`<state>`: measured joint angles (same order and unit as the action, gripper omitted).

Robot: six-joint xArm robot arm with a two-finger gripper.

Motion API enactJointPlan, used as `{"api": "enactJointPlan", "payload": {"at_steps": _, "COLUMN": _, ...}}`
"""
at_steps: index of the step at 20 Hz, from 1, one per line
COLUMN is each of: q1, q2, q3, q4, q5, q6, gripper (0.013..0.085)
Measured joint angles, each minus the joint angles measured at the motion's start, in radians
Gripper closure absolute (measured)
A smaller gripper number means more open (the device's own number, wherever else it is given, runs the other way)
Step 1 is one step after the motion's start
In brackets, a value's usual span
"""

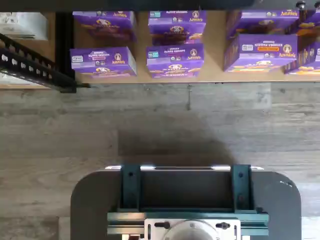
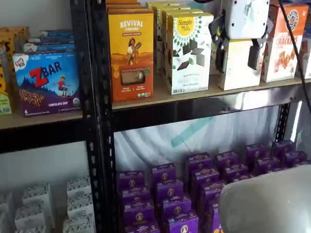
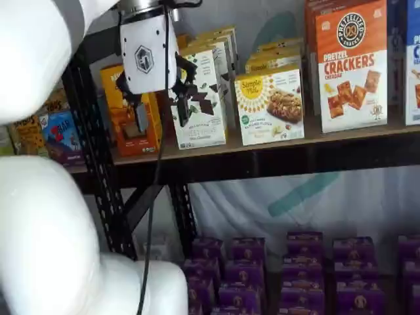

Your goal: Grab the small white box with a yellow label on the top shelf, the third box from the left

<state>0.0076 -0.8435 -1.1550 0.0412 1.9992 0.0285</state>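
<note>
The small white box (image 3: pixel 270 105) is short, with a yellow band across its top and a cookie picture. It stands on the top shelf (image 3: pixel 275 149) right of the tall Simple Mills box (image 3: pixel 200 98). In a shelf view it (image 2: pixel 238 68) shows as a cream carton partly hidden behind my gripper (image 2: pixel 236 64), on the tan board (image 2: pixel 194 94). My gripper (image 3: pixel 162 121) has a white body and two black fingers with a plain gap between them, holding nothing. It hangs in front of the shelf, apart from the boxes. The wrist view shows neither gripper nor box.
An orange Revival box (image 2: pixel 130 56) stands left of the tall Simple Mills box (image 2: pixel 187 51), and an orange Pretzel Crackers box (image 2: pixel 282 46) is right of the target. Purple Annie's boxes (image 2: pixel 194 189) fill the lower level. Black rack posts (image 2: pixel 95 116) and a cable (image 2: pixel 291 43) are close by.
</note>
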Motion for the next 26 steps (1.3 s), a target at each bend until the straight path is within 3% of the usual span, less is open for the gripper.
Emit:
{"api": "enactJointPlan", "payload": {"at_steps": 3, "q1": -0.035, "q2": 0.018, "q3": -0.015, "q4": 0.039, "q5": 0.033, "q6": -0.016, "gripper": 0.0130}}
{"api": "enactJointPlan", "payload": {"at_steps": 7, "q1": -0.043, "q2": 0.013, "q3": -0.012, "q4": 0.047, "q5": 0.022, "q6": -0.022, "gripper": 0.0130}}
{"api": "enactJointPlan", "payload": {"at_steps": 15, "q1": -0.040, "q2": -0.004, "q3": 0.026, "q4": -0.028, "q5": -0.111, "q6": -0.050, "gripper": 0.0130}}
{"api": "enactJointPlan", "payload": {"at_steps": 17, "q1": -0.069, "q2": 0.005, "q3": 0.032, "q4": -0.037, "q5": -0.146, "q6": -0.080, "gripper": 0.0130}}
{"api": "enactJointPlan", "payload": {"at_steps": 24, "q1": -0.259, "q2": 0.117, "q3": 0.008, "q4": -0.039, "q5": -0.329, "q6": -0.263, "gripper": 0.0130}}
{"api": "enactJointPlan", "payload": {"at_steps": 26, "q1": -0.295, "q2": 0.153, "q3": -0.009, "q4": -0.033, "q5": -0.364, "q6": -0.297, "gripper": 0.0130}}
